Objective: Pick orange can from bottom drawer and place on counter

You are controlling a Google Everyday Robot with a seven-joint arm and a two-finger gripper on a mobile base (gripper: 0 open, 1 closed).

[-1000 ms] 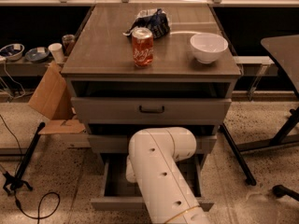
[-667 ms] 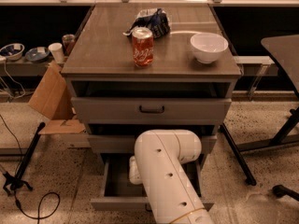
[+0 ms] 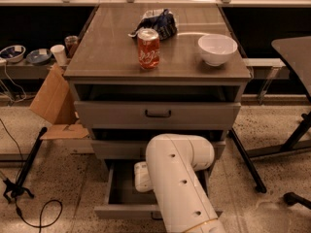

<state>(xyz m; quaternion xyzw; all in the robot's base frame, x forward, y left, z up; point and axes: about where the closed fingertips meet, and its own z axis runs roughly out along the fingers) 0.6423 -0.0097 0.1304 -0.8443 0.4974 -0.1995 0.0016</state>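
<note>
The bottom drawer (image 3: 119, 210) is pulled open below the cabinet, its grey inside partly showing on the left. My white arm (image 3: 180, 178) reaches down into it and covers most of it. My gripper is hidden behind the arm inside the drawer; only a white wrist part (image 3: 142, 176) shows. The orange can is in plain view on the counter. The counter (image 3: 107, 47) is the glossy grey-brown cabinet top, above the arm.
On the counter stand a red-orange can with white script (image 3: 148, 48), a white bowl (image 3: 216, 49) and a dark crumpled bag (image 3: 158, 23). A cardboard piece (image 3: 53, 101) leans at the cabinet's left. A black stand (image 3: 22, 174) and cable lie on the floor left; table legs (image 3: 245, 159) stand right.
My arm has shifted a little to the right and slightly deeper over the open bottom drawer. Nothing on the counter has moved.
</note>
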